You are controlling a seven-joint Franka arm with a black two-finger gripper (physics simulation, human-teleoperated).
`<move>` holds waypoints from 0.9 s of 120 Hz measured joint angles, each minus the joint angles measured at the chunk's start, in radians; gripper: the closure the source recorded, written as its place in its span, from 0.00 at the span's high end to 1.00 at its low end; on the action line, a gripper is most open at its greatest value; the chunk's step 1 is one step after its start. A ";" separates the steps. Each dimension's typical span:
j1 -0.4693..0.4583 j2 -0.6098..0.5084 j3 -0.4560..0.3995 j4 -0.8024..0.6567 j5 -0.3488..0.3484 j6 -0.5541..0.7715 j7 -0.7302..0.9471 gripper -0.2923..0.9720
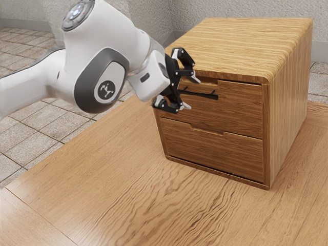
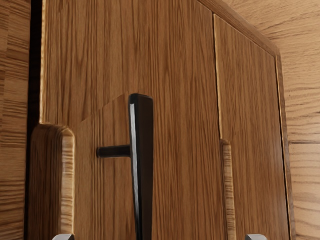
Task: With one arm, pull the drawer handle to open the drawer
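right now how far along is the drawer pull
Done: the tool sits at the top drawer's handle, its open fingers above and below the bar. In hand: the grasp, not yet closed. Left: the whole pull; the drawer front looks flush with the cabinet.

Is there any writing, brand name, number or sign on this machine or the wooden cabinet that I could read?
No readable words or numbers anywhere.
Grey joint cap on the arm: a white emblem, too small to read as letters.
Wooden cabinet, top drawer, bottom drawer, black handle: no text.
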 joint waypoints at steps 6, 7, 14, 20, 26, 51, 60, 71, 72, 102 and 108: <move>-0.001 0.006 -0.003 0.001 0.000 0.007 0.004 0.56; -0.002 0.007 -0.003 0.002 0.000 0.007 0.005 0.56; -0.007 0.007 -0.004 0.002 -0.001 0.013 0.009 0.56; -0.013 0.007 -0.004 0.002 -0.001 0.017 0.012 0.56; -0.019 0.007 -0.003 0.001 -0.001 0.020 0.015 0.56; -0.014 0.005 0.000 -0.001 -0.002 0.026 0.025 0.56; -0.006 0.008 0.000 -0.001 -0.002 0.027 0.028 0.56; -0.004 0.010 -0.001 -0.001 -0.002 0.029 0.031 0.57; -0.004 0.010 -0.001 -0.001 -0.002 0.029 0.031 0.57; -0.005 0.011 -0.001 -0.007 -0.002 0.030 0.037 0.58; -0.006 0.011 -0.001 -0.008 -0.001 0.030 0.038 0.58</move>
